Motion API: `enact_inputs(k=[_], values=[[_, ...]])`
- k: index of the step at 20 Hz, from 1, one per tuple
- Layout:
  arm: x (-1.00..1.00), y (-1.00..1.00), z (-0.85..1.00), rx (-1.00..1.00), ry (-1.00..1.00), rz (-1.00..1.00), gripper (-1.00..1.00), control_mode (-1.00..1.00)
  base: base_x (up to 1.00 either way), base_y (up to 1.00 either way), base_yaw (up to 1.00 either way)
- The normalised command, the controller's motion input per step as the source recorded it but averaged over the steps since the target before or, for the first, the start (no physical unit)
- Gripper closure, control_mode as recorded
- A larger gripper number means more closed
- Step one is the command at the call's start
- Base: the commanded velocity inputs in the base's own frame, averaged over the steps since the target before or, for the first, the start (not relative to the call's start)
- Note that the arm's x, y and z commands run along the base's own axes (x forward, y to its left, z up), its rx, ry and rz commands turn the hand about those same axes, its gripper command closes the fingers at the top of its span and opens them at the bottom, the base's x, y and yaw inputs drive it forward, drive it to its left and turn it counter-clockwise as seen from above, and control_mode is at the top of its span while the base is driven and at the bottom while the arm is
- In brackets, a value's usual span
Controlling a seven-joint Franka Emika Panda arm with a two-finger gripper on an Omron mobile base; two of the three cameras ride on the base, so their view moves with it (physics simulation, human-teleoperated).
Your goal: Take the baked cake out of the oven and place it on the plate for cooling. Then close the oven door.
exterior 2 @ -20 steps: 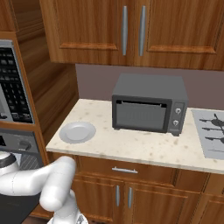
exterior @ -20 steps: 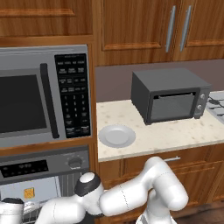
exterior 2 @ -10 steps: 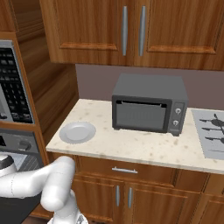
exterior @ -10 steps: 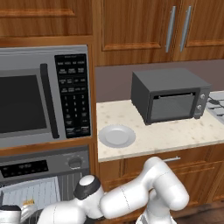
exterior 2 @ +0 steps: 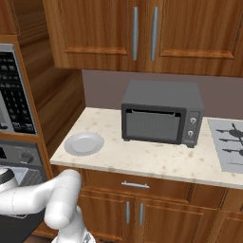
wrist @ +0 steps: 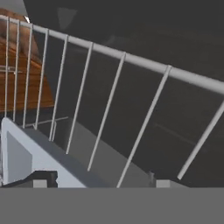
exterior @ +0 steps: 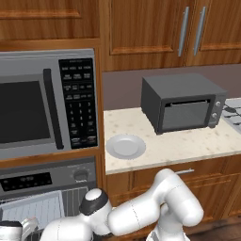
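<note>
One plate (exterior: 125,146) seen on tabletop (exterior: 188,143), at 9 o'clock of toaster oven (exterior: 182,103). Pincer (wrist: 100,181) held open among oven (exterior: 52,181) wire rack (wrist: 109,100) bars. Cake position cannot be told.

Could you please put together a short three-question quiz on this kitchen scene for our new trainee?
1. True or false: the plate lies on the counter with nothing on it.
2. Which stands to the right of the plate in both base views: A) a kettle, B) the toaster oven, C) a sink?
3. Fill in: in the hand view, thin metal bars of a wire ____ cross the dark oven interior.

Key: 1 true; 2 B; 3 rack.
</note>
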Motion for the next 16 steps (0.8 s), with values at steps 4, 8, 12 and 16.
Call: enact_inputs(k=[4,8,12,16], values=[[-0.56,0.36,-0.75,-0.33,0.07,0.00,-1.00,-1.00,0.00,0.00,0.00],[-0.64,0.38,-0.74,-0.32,0.03,0.00,-1.00,-1.00,0.00,0.00,0.00],[-0.66,0.38,-0.72,-0.30,0.01,0.00,-1.00,-1.00,0.00,0.00,0.00],[-0.34,0.26,-0.32,-0.09,-0.03,-0.04,-1.00,-1.00,0.00,0.00,0.00]])
